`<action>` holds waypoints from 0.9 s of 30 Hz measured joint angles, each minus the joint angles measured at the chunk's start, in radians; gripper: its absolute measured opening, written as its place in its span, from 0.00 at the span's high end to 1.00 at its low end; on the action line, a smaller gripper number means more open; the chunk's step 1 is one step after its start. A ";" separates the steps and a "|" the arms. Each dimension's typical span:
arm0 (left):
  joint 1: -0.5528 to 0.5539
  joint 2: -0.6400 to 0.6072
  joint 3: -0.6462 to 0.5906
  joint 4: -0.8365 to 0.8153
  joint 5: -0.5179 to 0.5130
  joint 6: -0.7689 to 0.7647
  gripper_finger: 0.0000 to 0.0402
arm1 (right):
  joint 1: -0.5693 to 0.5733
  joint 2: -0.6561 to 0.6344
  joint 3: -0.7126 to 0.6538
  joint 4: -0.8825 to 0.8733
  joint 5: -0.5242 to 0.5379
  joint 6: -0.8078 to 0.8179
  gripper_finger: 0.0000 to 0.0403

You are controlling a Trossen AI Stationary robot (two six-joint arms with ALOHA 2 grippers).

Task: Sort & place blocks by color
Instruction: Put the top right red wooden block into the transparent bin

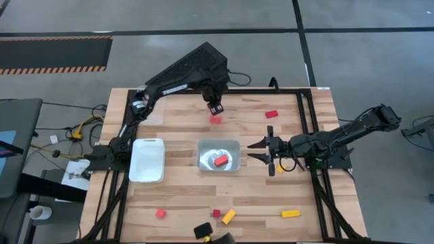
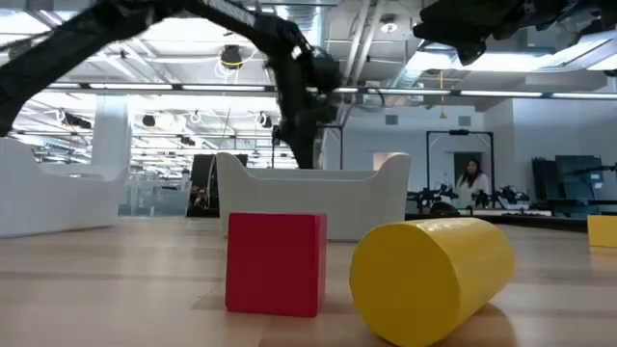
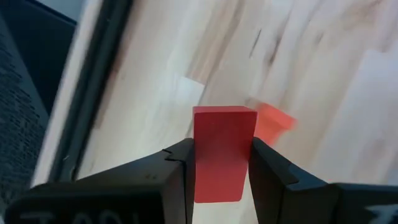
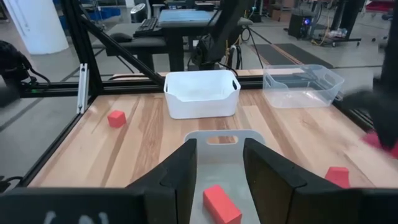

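Observation:
My left gripper (image 1: 215,106) reaches over the far middle of the table and is shut on a red block (image 3: 224,149); a second red piece (image 3: 273,121) shows blurred just beyond it. My right gripper (image 1: 271,154) is open and hovers at the right end of the grey tray (image 1: 203,150), touching nothing; in its wrist view its fingers (image 4: 186,177) frame that tray (image 4: 214,138). One red block (image 1: 221,160) lies on the tray's floor. Other small blocks lie loose on the tabletop. My left gripper pinches the red block between its two fingers, one pad on each of two opposite side faces (image 3: 202,168). The block's free end (image 3: 224,115) sticks out past the fingertips. The fingers come from above, pointing down. The block's underside is clear of the table.
A white tray (image 1: 147,160) sits left of the grey one, a clear tray (image 4: 303,85) at the far left. Loose on the wood: red blocks (image 1: 271,114) (image 1: 160,213) (image 1: 216,213), an orange-yellow bar (image 1: 228,216), a yellow bar (image 1: 290,213). A black frame rail (image 1: 308,129) borders the right side.

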 joint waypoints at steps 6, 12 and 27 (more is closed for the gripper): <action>0.005 -0.241 -0.165 0.016 -0.007 -0.018 0.81 | 0.002 0.000 0.000 -0.013 0.000 0.007 0.62; 0.058 -0.571 -0.495 0.138 -0.073 -0.079 0.81 | 0.002 0.000 0.000 -0.011 -0.001 0.008 0.62; 0.471 -0.816 -1.049 0.334 -0.081 -0.220 0.81 | 0.002 0.000 0.000 0.013 0.000 0.007 0.62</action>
